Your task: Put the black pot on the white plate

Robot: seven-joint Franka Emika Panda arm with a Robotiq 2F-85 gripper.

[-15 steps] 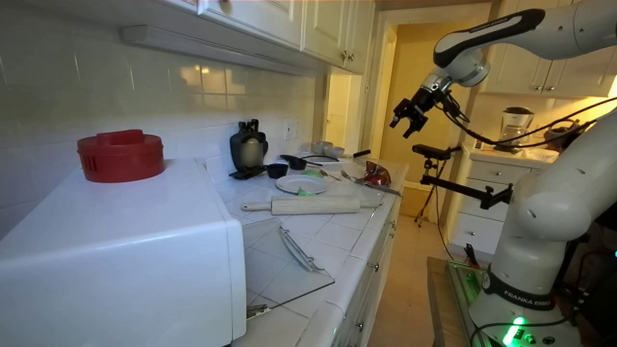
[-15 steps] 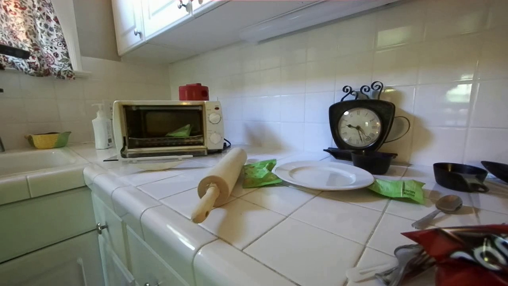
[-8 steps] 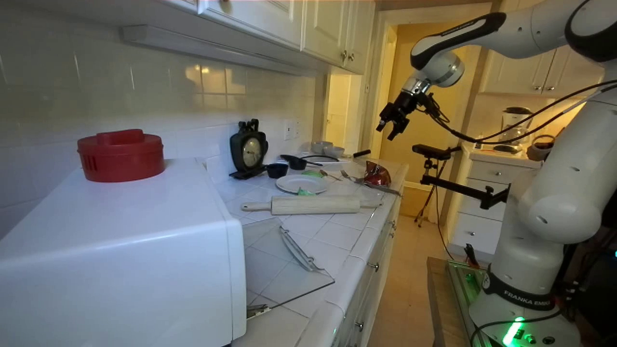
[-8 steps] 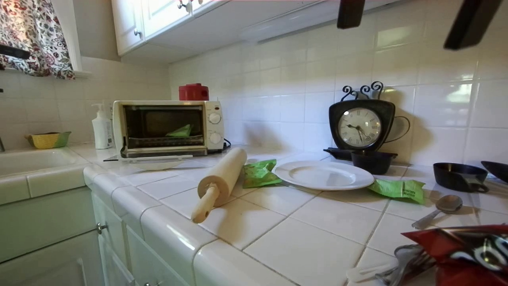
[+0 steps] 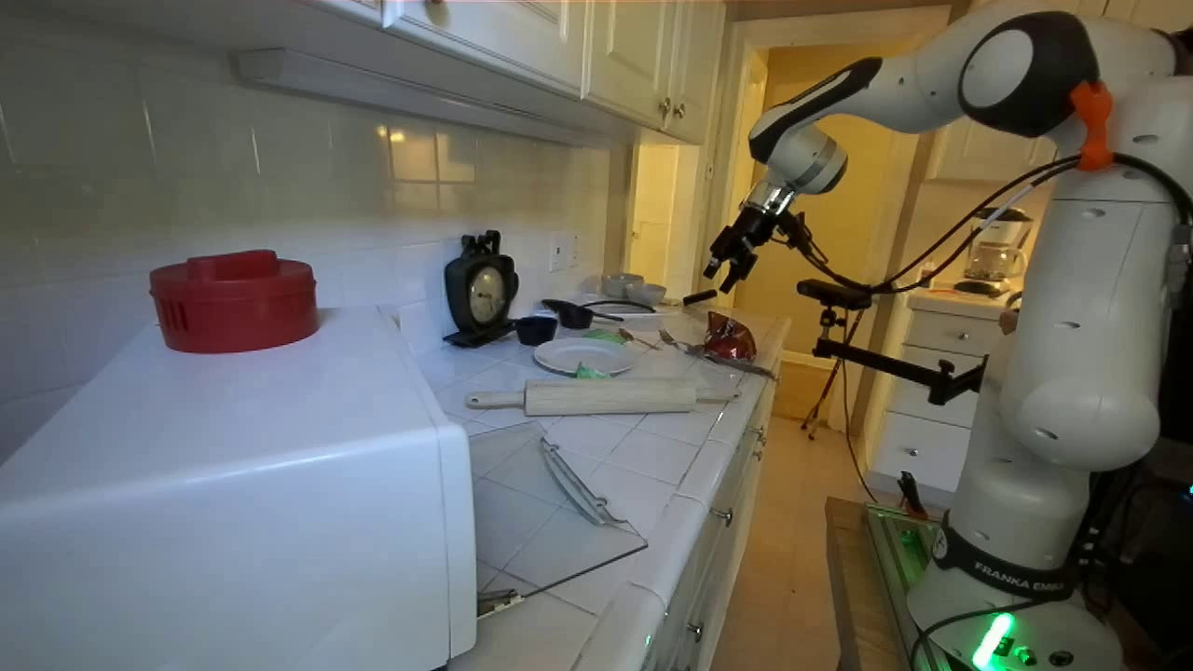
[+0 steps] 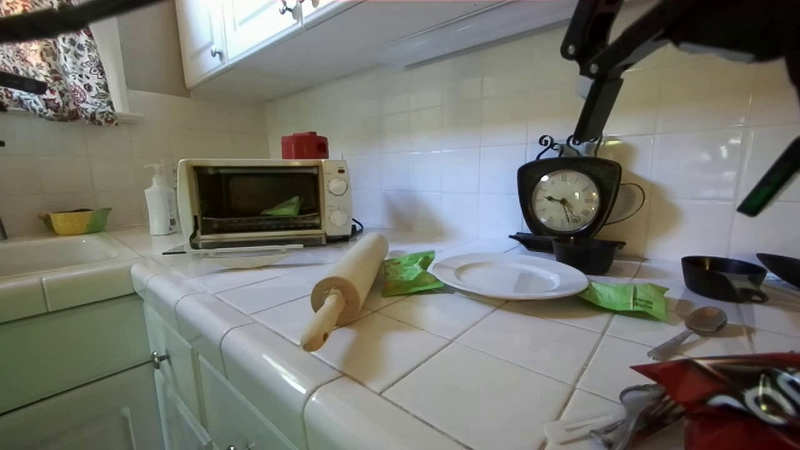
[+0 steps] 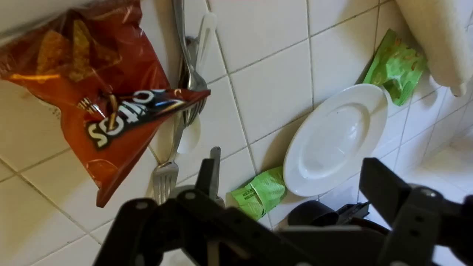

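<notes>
While the counter point(image 6: 475, 375) runs along the wall point(image 6: 437, 125), the arm point(image 5: 1076, 373) leans toward it. Oven point(image 5: 261, 485) stands on the counter. Rolling pin point(image 6: 356, 275) lies slantwise; clock point(image 6: 569, 200) upright by the wall. Gripper point(image 6: 666, 175) hangs in the air, jaws wide apart. Plate point(image 6: 506, 278) flat, chip bag point(image 7: 107, 81) well apart from it. Black pot point(image 6: 587, 257) near the plate, by the clock; second pot point(image 6: 712, 281) farther along; both off the plate, which is meant cannot tell. Green wrappers point(image 6: 631, 299) beside the plate, either side; spoon point(image 6: 705, 321) near the second pot.

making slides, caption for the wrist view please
Beyond the open gripper, a tiled counter holds a white plate, two green packets and a chip bag.
</notes>
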